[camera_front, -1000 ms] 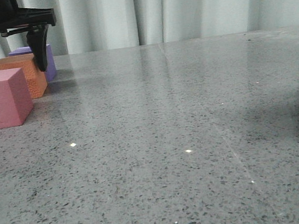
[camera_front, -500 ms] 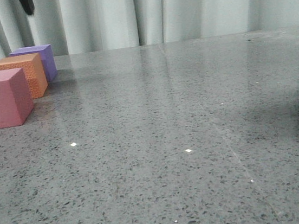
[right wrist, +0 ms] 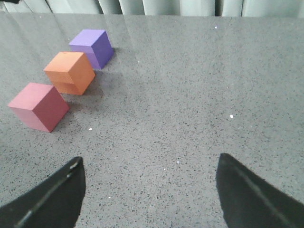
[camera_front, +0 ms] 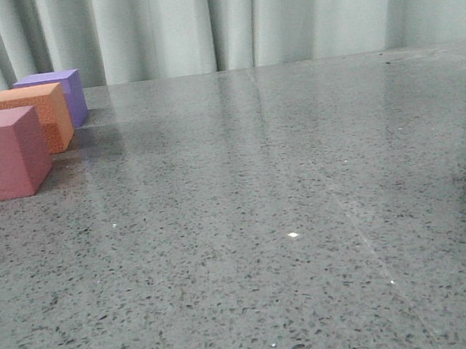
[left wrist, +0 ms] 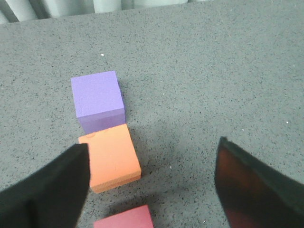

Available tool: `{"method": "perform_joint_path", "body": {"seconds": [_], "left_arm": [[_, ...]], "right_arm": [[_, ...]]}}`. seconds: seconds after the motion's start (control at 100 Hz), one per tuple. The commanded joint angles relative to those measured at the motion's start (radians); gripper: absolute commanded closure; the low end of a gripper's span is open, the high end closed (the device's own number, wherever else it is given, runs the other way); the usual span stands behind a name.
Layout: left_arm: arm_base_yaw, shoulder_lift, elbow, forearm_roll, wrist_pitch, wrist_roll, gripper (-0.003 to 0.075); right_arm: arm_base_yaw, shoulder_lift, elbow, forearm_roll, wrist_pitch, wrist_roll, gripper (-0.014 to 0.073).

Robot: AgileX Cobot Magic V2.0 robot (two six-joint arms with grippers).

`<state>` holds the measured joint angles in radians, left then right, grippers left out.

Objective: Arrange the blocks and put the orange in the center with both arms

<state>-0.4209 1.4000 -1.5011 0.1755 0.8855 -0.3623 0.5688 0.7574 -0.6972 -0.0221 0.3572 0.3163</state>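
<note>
Worktop [camera_front: 306, 216]: 3 cubes in row, pink [camera_front: 1, 154], orange [camera_front: 34, 116] centre, purple [camera_front: 60, 93]. Left claw [left wrist: 152, 190], right claw [right wrist: 149, 190]: both spread wide, empty.

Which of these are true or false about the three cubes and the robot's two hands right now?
1. The orange cube sits between the purple cube and the pink cube. True.
2. The left hand is gripping the orange cube. False: it hovers open above the cubes, holding nothing.
3. The cubes are stacked in a tower. False: all rest on the table in a row.
4. The right hand is open and empty. True.
</note>
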Motion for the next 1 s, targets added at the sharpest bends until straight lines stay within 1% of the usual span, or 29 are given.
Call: {"method": "perform_joint_path", "body": {"seconds": [0.0, 0.07, 0.12, 0.19, 0.21, 0.26, 0.33, 0.37, 0.43, 0.61, 0.71, 0.86, 0.99], "left_arm": [[-0.007, -0.103, 0.049, 0.016, -0.116, 0.003, 0.0307], [-0.007, -0.167, 0.125, 0.004, -0.162, 0.005, 0.0379], [-0.007, -0.213, 0.179, 0.002, -0.189, 0.022, 0.043], [-0.007, -0.28, 0.256, 0.002, -0.219, 0.043, 0.0505], [-0.007, -0.302, 0.279, 0.002, -0.229, 0.051, 0.0528], [-0.007, -0.352, 0.331, 0.004, -0.249, 0.065, 0.058], [-0.007, -0.426, 0.405, 0.004, -0.28, 0.064, 0.0652], [-0.007, -0.471, 0.452, 0.004, -0.305, 0.064, 0.0685], [-0.007, -0.533, 0.514, 0.004, -0.35, 0.07, 0.074], [-0.007, -0.751, 0.712, 0.008, -0.49, 0.084, 0.0739], [-0.007, -0.865, 0.798, 0.008, -0.542, 0.084, 0.0739], [-0.007, -1.02, 0.894, 0.008, -0.552, 0.084, 0.0739], [-0.007, -1.116, 0.942, 0.009, -0.55, 0.084, 0.0739]], "right_arm": [[0.0, -0.037, 0.003, -0.015, -0.097, -0.008, 0.0076], [0.0, -0.061, 0.029, -0.015, -0.099, -0.008, 0.0167], [0.0, -0.079, 0.044, -0.015, -0.096, -0.008, 0.0256], [0.0, -0.099, 0.065, -0.015, -0.094, -0.008, 0.0412], [0.0, -0.103, 0.07, -0.015, -0.093, -0.008, 0.044], [0.0, -0.116, 0.085, -0.015, -0.094, -0.008, 0.0548], [0.0, -0.132, 0.106, -0.015, -0.095, -0.008, 0.0665], [0.0, -0.14, 0.118, -0.015, -0.095, -0.008, 0.0715], [0.0, -0.15, 0.132, -0.016, -0.095, -0.008, 0.0711], [0.0, -0.16, 0.171, -0.018, -0.106, -0.008, 0.0715], [0.0, -0.161, 0.192, -0.018, -0.147, -0.008, 0.0715], [0.0, -0.161, 0.215, -0.041, -0.255, -0.008, 0.0715], [0.0, -0.161, 0.215, -0.051, -0.307, -0.008, 0.0715]]}}
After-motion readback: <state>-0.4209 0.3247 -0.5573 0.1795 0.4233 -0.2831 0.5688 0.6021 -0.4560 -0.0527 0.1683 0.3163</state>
